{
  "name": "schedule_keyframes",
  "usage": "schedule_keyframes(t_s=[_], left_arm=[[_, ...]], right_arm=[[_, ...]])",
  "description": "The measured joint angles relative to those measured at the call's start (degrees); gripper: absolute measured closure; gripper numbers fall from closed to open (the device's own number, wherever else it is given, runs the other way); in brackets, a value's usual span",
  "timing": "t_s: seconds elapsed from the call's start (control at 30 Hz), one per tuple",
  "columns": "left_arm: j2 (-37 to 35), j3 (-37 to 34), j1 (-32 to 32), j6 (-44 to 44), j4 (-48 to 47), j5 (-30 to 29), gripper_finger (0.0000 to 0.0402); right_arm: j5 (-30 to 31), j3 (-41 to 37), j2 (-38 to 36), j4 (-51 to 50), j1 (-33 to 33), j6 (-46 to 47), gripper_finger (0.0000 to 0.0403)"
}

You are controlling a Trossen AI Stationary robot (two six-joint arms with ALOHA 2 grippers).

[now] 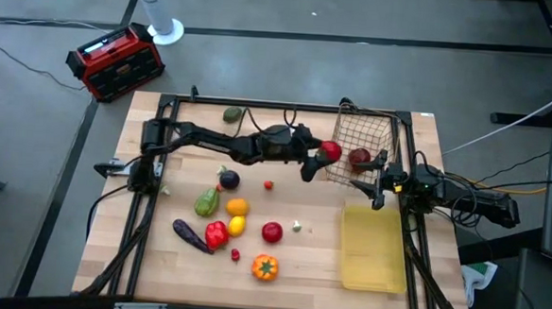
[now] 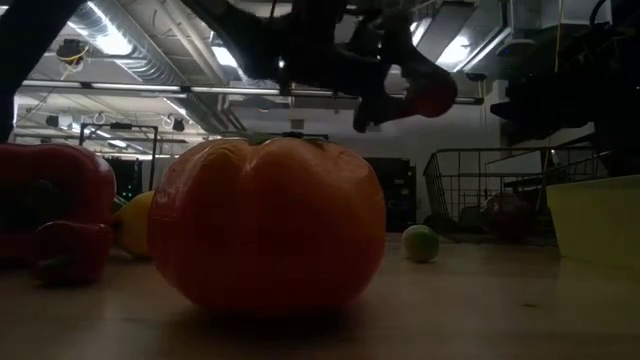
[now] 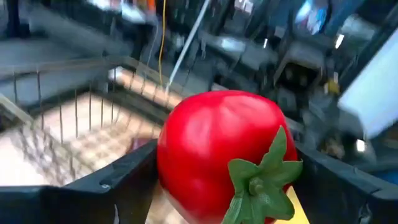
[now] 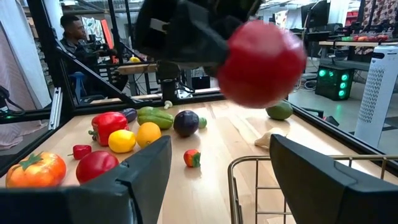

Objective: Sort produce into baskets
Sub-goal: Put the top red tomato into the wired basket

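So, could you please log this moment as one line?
left claw: shut on red tomato, at wire basket edge | right claw: open, beside basket | yellow tray: empty

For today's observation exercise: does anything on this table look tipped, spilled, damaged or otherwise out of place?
The wire basket stands upright and level, with the right gripper at its edge. One red fruit lies inside. The left gripper holds a red tomato beside it. Nothing looks spilled or damaged.
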Motion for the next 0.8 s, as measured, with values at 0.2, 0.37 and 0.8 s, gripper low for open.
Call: schedule_keyframes(t_s=[0.2, 0.37, 0.8], left_arm=[[6.0, 2.8, -0.1, -2.5, 4.9, 0.9, 0.0085], [10.5, 8.4, 0.0, -2.6, 5.6, 4.4, 0.0085], [11.6, 9.9, 1.2, 1.5, 5.3, 9.2, 0.0081]], right_arm=[[0.0, 0.0, 0.0, 0.0, 0.0, 0.0, 0.0134], [0.0, 0.0, 0.0, 0.0, 0.0, 0.0, 0.0134], [-0.1, 0.0, 0.0, 0.0, 0.0, 0.0, 0.0134]])
